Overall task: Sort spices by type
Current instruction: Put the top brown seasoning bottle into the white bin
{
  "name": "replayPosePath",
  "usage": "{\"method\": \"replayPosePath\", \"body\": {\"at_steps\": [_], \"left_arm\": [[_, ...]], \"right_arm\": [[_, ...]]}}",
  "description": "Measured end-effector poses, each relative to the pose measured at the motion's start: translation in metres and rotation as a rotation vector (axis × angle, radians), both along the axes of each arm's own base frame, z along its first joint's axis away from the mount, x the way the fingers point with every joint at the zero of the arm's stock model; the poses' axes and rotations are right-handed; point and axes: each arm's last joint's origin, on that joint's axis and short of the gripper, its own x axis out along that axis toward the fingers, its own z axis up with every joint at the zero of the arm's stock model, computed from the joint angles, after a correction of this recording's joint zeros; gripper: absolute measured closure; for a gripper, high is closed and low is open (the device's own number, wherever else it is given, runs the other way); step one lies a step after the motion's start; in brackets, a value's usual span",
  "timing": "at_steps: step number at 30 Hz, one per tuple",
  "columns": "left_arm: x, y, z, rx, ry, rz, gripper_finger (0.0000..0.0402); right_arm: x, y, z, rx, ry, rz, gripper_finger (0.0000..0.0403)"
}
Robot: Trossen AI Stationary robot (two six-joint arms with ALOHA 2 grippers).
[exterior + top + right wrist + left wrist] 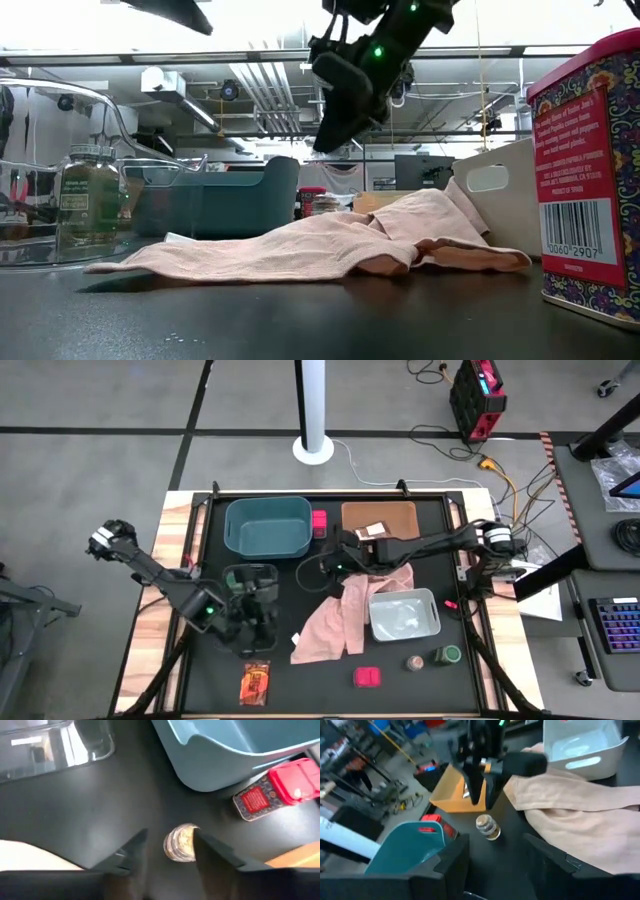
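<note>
A small brownish jar (487, 826) with a pale top stands upright on the black table between the teal bin (268, 525) and the pink cloth (340, 615). My right gripper (482, 802) hangs open just above it. In the right wrist view the jar (182, 842) shows between the two fingertips, untouched. My left gripper (495, 865) is open with nothing between its fingers, by the clear bin (250, 582), which holds a jar (88, 195). A pink box (272, 792) lies beside the teal bin. Another pink box (367, 677), two jars (414, 662) (448, 655) and an orange-red packet (256, 682) sit near the front edge.
An orange bin (378, 520) stands at the far right and a grey bin (403, 613) sits right of the cloth. The cloth lies crumpled across the table's middle. In the low view the front pink box (590, 180) fills the right side.
</note>
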Motion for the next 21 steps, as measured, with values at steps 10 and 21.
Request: {"method": "replayPosePath", "body": {"at_steps": [10, 21], "left_arm": [[-0.024, -0.014, 0.004, 0.048, -0.070, -0.032, 0.0235], [-0.028, -0.014, 0.000, 0.078, -0.057, -0.030, 0.0235]], "right_arm": [[-0.004, -0.006, -0.012, -0.063, 0.065, 0.155, 0.0126], [0.011, -0.023, -0.050, -0.029, 0.090, 0.041, 0.0096]]}}
